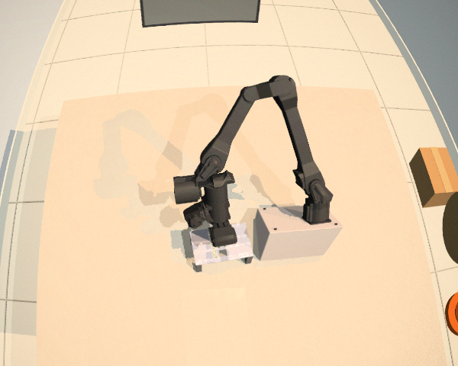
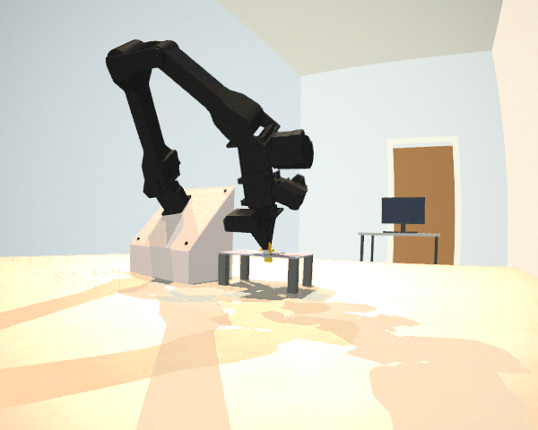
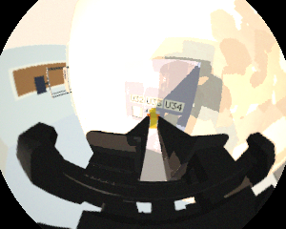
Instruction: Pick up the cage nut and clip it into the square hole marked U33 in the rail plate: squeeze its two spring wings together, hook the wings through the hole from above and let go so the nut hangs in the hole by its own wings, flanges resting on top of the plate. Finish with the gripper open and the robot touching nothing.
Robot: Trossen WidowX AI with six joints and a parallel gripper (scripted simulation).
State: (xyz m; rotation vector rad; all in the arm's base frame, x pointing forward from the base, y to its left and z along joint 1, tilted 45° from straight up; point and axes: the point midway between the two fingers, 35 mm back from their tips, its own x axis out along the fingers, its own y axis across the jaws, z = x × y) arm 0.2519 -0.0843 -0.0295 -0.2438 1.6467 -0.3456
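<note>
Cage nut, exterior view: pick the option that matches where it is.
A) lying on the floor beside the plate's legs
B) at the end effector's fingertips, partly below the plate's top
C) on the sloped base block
B: the yellow cage nut sits at the tips of the end effector, its lower end showing below the rail plate's top.

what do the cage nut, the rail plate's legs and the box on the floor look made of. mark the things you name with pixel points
Cage nut (image 2: pixel 268 259) (image 3: pixel 153 118): brass or yellow plastic, judging by its plain yellow colour.
Legs (image 2: pixel 292 275) (image 1: pixel 198 267): probably matte plastic or painted metal, dark grey without shine.
Box (image 1: pixel 433 177): likely cardboard, brown with a paler tape-like strip.
</note>
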